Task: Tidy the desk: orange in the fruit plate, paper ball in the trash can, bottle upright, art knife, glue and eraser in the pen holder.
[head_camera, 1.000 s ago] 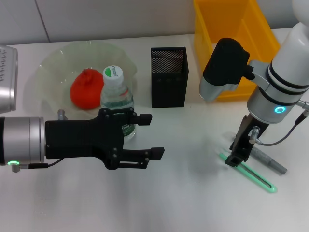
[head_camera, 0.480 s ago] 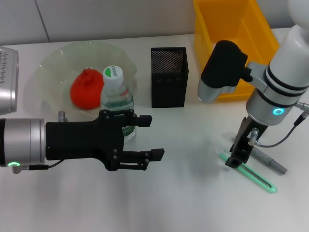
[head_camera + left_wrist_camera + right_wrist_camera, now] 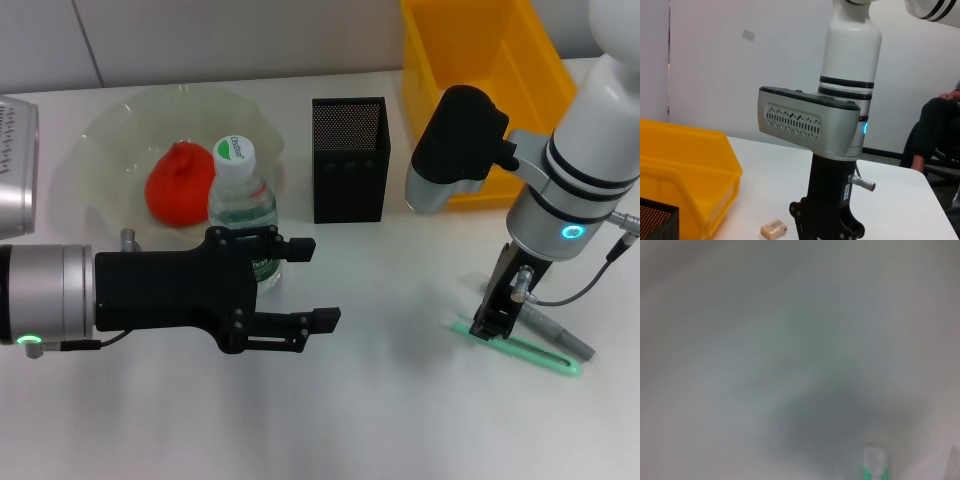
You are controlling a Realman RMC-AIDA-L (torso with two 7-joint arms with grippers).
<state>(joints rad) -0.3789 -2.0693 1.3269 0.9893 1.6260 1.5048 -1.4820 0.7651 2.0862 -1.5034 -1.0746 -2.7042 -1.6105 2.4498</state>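
Observation:
The orange (image 3: pixel 178 187) lies in the pale-green fruit plate (image 3: pixel 110 130). Beside the plate the bottle (image 3: pixel 241 203) stands upright. My left gripper (image 3: pixel 305 283) is open just in front of the bottle and holds nothing. The black mesh pen holder (image 3: pixel 349 160) stands mid-table, with the yellow trash can (image 3: pixel 480 60) behind it to the right. My right gripper (image 3: pixel 492 322) points down, shut on the left end of the green art knife (image 3: pixel 530 352). A grey pen-shaped stick (image 3: pixel 556 336), likely the glue, lies next to it. The eraser (image 3: pixel 773 228) sits near the right gripper. The paper ball is out of view.
A silver housing (image 3: pixel 14 165) sits at the left edge of the table. In the left wrist view the trash can (image 3: pixel 690 165) and pen holder (image 3: pixel 657 220) show beside the right arm, and a seated person (image 3: pixel 935 130) is beyond the table.
The green art knife has swung on the table, its right end moving up and right, while the right gripper shifted slightly left. The left arm has not moved.

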